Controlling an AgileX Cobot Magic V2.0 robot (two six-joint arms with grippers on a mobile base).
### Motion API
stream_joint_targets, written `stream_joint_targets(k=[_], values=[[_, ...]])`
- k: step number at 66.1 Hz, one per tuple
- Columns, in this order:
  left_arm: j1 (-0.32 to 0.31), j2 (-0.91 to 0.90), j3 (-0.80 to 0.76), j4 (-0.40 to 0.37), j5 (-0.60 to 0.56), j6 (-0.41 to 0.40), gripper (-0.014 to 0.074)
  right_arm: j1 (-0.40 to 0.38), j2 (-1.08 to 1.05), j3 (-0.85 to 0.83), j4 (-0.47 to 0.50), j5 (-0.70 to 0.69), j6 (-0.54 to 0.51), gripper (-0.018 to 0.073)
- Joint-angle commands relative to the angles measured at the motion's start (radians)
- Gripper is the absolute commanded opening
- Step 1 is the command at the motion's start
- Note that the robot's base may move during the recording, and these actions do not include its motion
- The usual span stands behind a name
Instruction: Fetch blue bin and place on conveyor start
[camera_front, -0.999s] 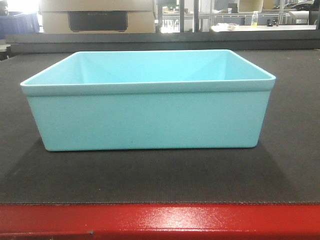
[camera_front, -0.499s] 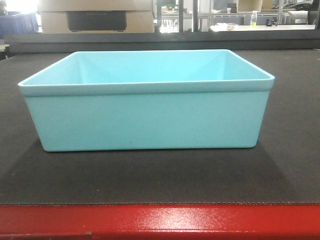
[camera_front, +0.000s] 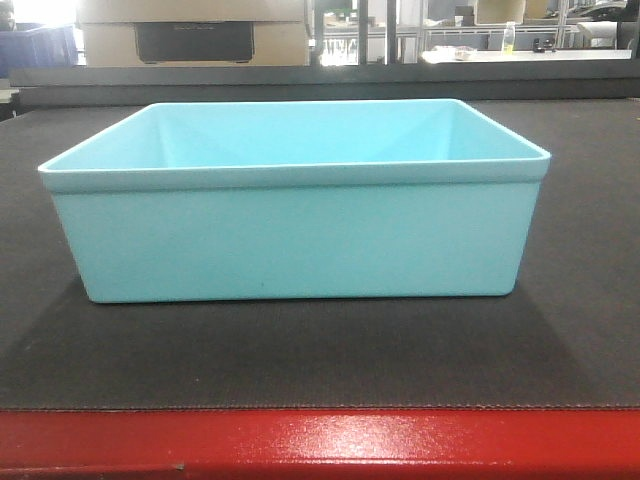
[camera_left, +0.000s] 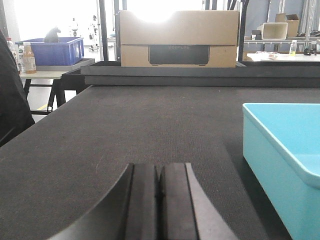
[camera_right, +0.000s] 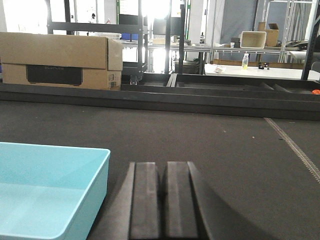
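The blue bin (camera_front: 295, 230), a light turquoise tub with plain walls and nothing inside it, stands upright on the dark textured belt of the conveyor start (camera_front: 300, 350), just behind its glossy red frame (camera_front: 320, 442). In the left wrist view the blue bin (camera_left: 285, 170) lies to the right of my left gripper (camera_left: 159, 172), which is shut on nothing, apart from the tub. In the right wrist view the blue bin (camera_right: 50, 190) sits left of my right gripper (camera_right: 163, 172), also shut and holding nothing. Neither gripper shows in the front view.
A cardboard box (camera_left: 177, 39) stands past the belt's far rail (camera_left: 200, 75). A dark blue crate (camera_left: 50, 51) and a bottle (camera_left: 29, 58) sit on a table at the far left. A white table (camera_right: 255, 71) with a bottle is at the back right.
The bin's left end shifts by a few pixels between the frames; otherwise nothing differs.
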Motion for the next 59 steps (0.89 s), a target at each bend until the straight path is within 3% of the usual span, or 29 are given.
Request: stream_joint_targets(k=[1,12,23,46,59], values=[[-0.004,-0.005,-0.002,-0.003,-0.021,0.001,-0.0111,-0.003,-0.003,0.001,-0.01,-0.023,-0.005,-0.0162],[-0.004,-0.005,-0.002,-0.003,-0.021,0.001,-0.0111,-0.01,-0.003,0.001,-0.018,-0.034,-0.005,-0.0162],[-0.004,-0.005,-0.002,-0.003,-0.021,0.001,-0.0111,-0.084,-0.01,0.039,0.075,-0.013,-0.007,-0.0162],[-0.004,-0.005,-0.002,-0.003,-0.021,0.001,-0.0111,-0.172,-0.121,0.453,0.151,-0.019,-0.009,-0.0162],[-0.004,-0.005,-0.002,-0.003,-0.021,0.001,-0.0111,-0.172,-0.138,0.467,0.11,-0.019,-0.009,-0.0162]])
